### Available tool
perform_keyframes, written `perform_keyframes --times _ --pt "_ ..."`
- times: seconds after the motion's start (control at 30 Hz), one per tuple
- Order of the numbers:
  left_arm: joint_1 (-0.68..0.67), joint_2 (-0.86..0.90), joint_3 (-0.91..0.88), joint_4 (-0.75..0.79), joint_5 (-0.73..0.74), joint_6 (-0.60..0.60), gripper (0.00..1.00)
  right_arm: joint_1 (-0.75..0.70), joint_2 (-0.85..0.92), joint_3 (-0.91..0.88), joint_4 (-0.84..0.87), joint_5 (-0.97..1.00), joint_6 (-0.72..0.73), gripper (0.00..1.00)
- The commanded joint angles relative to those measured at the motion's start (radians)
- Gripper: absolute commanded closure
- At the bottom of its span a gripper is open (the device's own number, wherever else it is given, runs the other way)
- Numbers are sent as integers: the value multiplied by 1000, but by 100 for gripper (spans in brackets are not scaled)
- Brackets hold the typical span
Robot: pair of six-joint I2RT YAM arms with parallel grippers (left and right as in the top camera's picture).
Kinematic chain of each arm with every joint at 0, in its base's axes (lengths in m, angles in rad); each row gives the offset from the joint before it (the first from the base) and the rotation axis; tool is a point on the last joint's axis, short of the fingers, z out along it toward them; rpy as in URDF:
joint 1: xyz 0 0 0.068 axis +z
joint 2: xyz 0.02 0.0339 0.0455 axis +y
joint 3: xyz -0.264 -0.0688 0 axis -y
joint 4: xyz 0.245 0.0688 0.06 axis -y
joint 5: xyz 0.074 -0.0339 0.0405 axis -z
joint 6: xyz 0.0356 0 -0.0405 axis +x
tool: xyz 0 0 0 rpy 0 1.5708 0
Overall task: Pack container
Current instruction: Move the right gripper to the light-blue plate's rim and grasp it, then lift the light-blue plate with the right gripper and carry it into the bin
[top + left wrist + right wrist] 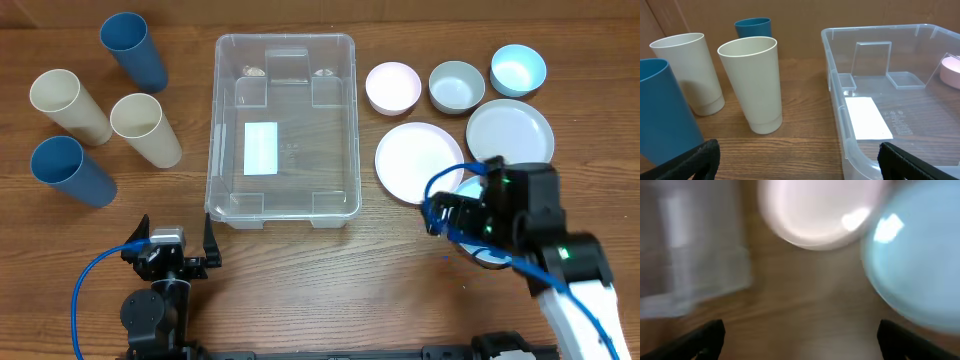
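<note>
At the middle of the worktop, somewhat nearer its far edge, sits the container [330,150], open side up and holding nothing; only the white label [261,148] shows on its base. It sits where either arm can reach it, with the goods sorted to its two sides.

Toward the far left corner four cups stand upright and apart: the far blue cup [133,50], the near blue cup [72,171], the left cream cup [70,105] and the right cream cup [146,129]. Along the far edge on the right are the pink bowl [393,87], the grey bowl [456,86] and the pale blue bowl [518,70]. Nearer lie the white plate [420,161] and the second white plate [510,133]. A pale blue plate [915,265] is mostly hidden under the right arm from overhead.

The left hand [176,238] rests by the near edge, just off the container's near left corner. Its fingers are spread wide around nothing and it faces the gap between cups and bin, so it looks parked out of the way.

The right hand [800,330] hangs over the plates near the right edge. Its fingers are apart with bare wood between them. Its wrist view is smeared, but it is well above the worktop.

Packing has not begun, I judge, and a plate seems the first target. Flat plates give little to pinch, so a rim grip is likely needed. Laying them flat first would leave room for the bowls and cups.
</note>
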Motion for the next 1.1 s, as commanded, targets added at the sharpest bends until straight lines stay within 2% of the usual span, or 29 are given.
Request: perform_keyframes --times 0.0,0.13,0.3,0.37,0.47,0.53,0.63,0.7,0.83,0.93,1.0,1.07 --pt "6 -10 -3 0 -3 12 0 -6 119 16 -77 345 438 0" --pt "6 -10 -3 0 -3 12 0 -6 236 16 -58 415 443 0" --pt "6 -10 -3 0 -3 12 0 -33 267 -11 -58 433 734 0" --pt "6 -10 -3 0 -3 12 0 -55 267 -31 -56 450 746 0" --pt "6 -10 -3 0 -3 12 0 -57 267 -40 -58 482 666 0" --pt "6 -10 -3 0 -3 12 0 -60 267 -47 -73 482 669 0" --pt "6 -10 -3 0 -3 12 0 -96 267 -102 -72 462 806 1" --pt "6 -10 -3 0 -3 12 0 -118 267 -161 -23 419 831 5" --pt "6 -10 -3 0 -3 12 0 -140 267 -290 145 350 831 6" --pt "6 -10 -3 0 -3 12 0 -140 267 -308 164 364 827 7" --pt "6 -10 -3 0 -3 12 0 -140 267 -312 165 372 827 24" --pt "6 -10 -3 0 -3 12 0 -140 267 -327 169 377 828 49"
